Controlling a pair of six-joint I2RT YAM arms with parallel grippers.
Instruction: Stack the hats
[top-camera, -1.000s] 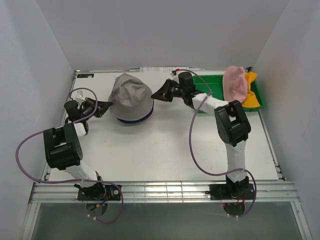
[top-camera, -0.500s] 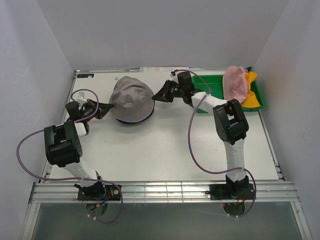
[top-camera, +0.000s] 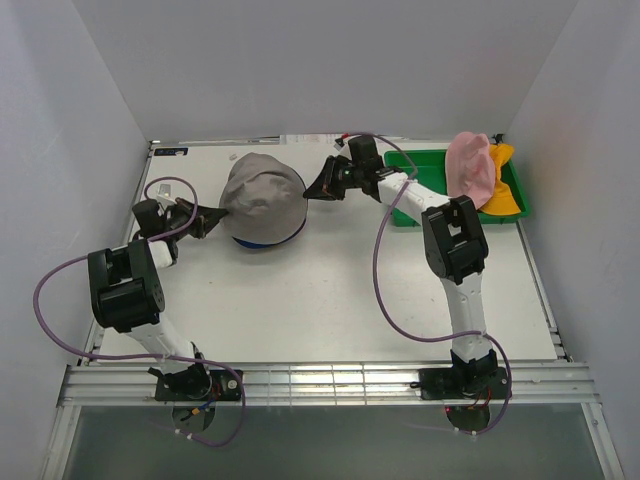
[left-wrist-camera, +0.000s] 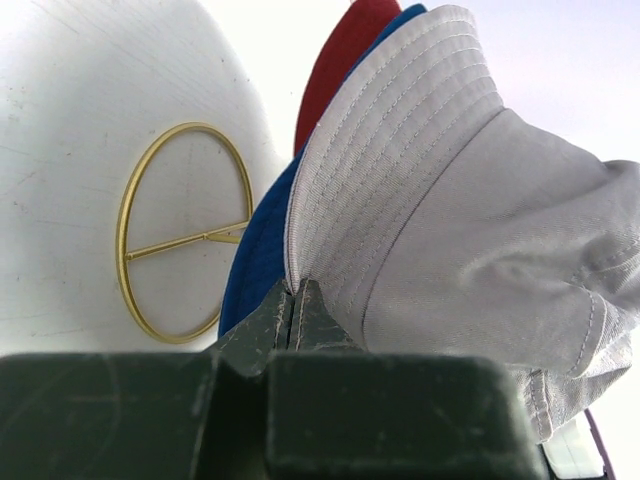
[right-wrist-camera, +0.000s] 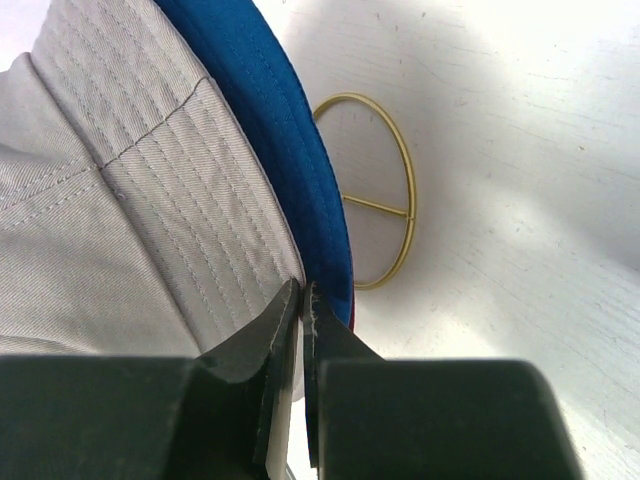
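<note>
The grey hat (top-camera: 262, 193) sits domed over the blue hat (top-camera: 262, 241), whose brim shows under its near edge. My left gripper (top-camera: 214, 216) is shut on the grey hat's left brim and my right gripper (top-camera: 313, 190) on its right brim. In the left wrist view my gripper (left-wrist-camera: 297, 291) pinches the grey brim (left-wrist-camera: 400, 170), with the blue hat (left-wrist-camera: 255, 270) and the dark red hat (left-wrist-camera: 338, 70) layered beneath. In the right wrist view my gripper (right-wrist-camera: 303, 291) grips the grey brim (right-wrist-camera: 190, 220) above the blue brim (right-wrist-camera: 270, 120). The pink hat (top-camera: 469, 167) and the yellow-orange hat (top-camera: 503, 192) lie at the back right.
A green tray (top-camera: 415, 162) stands at the back right under the pink and yellow-orange hats. A thin wire stand with a ring base stands on the table under the hat stack. White walls close in both sides.
Both grippers have drawn the grey hat down over the blue hat. The right arm has swung a little toward the back wall.
</note>
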